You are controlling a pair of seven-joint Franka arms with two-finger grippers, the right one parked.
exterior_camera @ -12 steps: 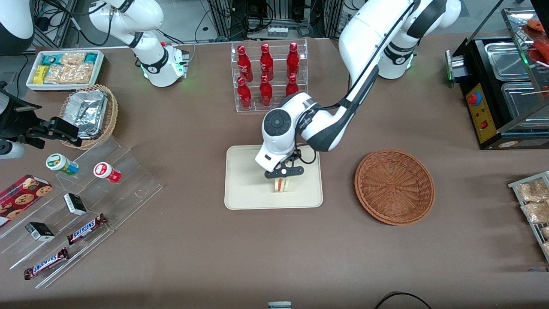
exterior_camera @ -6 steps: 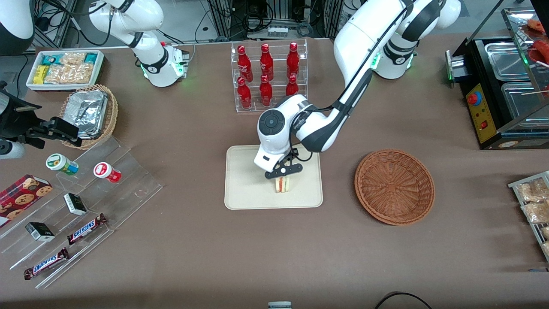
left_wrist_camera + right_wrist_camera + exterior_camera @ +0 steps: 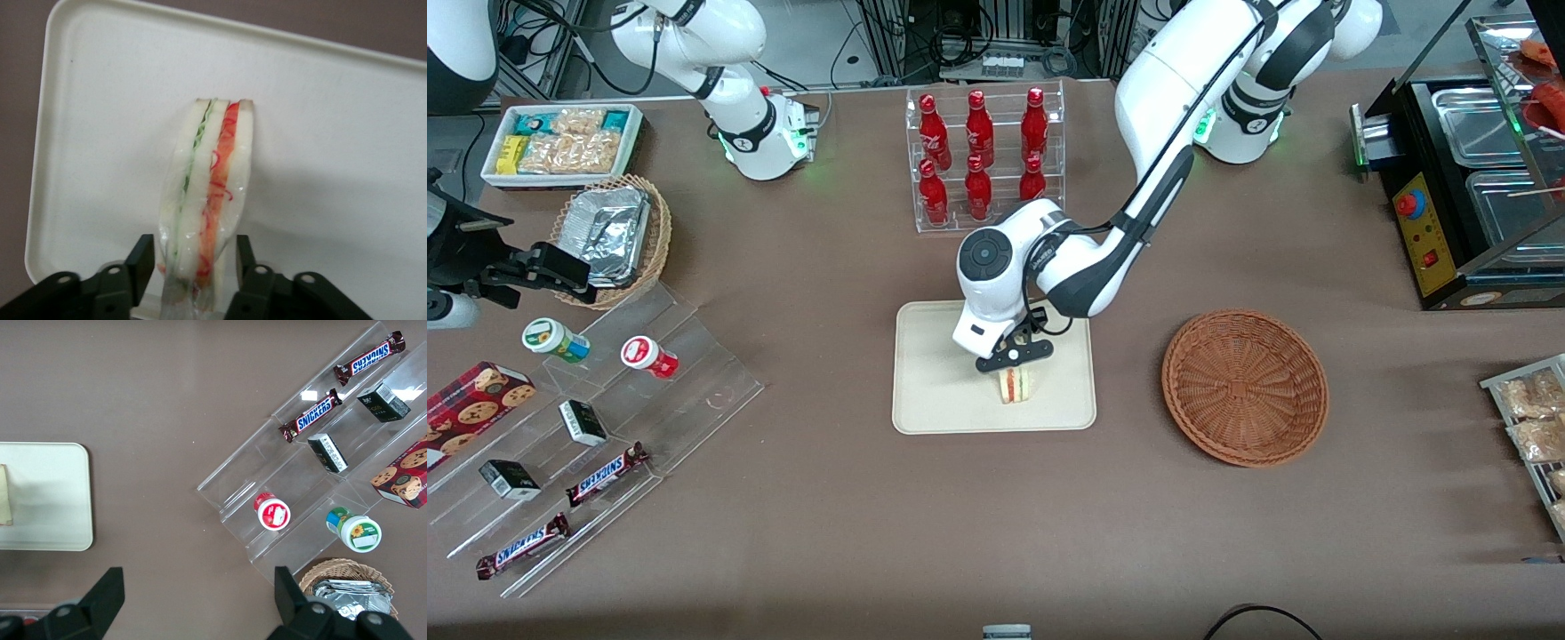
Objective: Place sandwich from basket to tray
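The sandwich (image 3: pixel 1013 384) stands on edge, slightly tilted, on the cream tray (image 3: pixel 934 391), nearer the front camera than the tray's middle. My left gripper (image 3: pixel 1011 358) hangs right over it, open, a finger at each side of the wedge with a thin gap on one side. The wrist view shows the sandwich (image 3: pixel 207 187) with its green and orange-red layers between the black fingers (image 3: pixel 142 261) of the gripper (image 3: pixel 195 257), above the tray (image 3: pixel 333 133). The reddish-brown basket (image 3: pixel 1245 387) sits empty toward the working arm's end. The parked arm's view catches the tray (image 3: pixel 47 493) and the sandwich (image 3: pixel 5 495).
A clear rack of red bottles (image 3: pixel 983 156) stands farther from the camera than the tray. Toward the parked arm's end are acrylic steps (image 3: pixel 605 418) with snacks, a tan basket of foil containers (image 3: pixel 609 233) and a white snack bin (image 3: pixel 560 142). A black food warmer (image 3: pixel 1467 187) stands toward the working arm's end.
The arm shifted slightly down above the tray. The sandwich settled onto the tray and now leans a little, with the fingers loosened around it.
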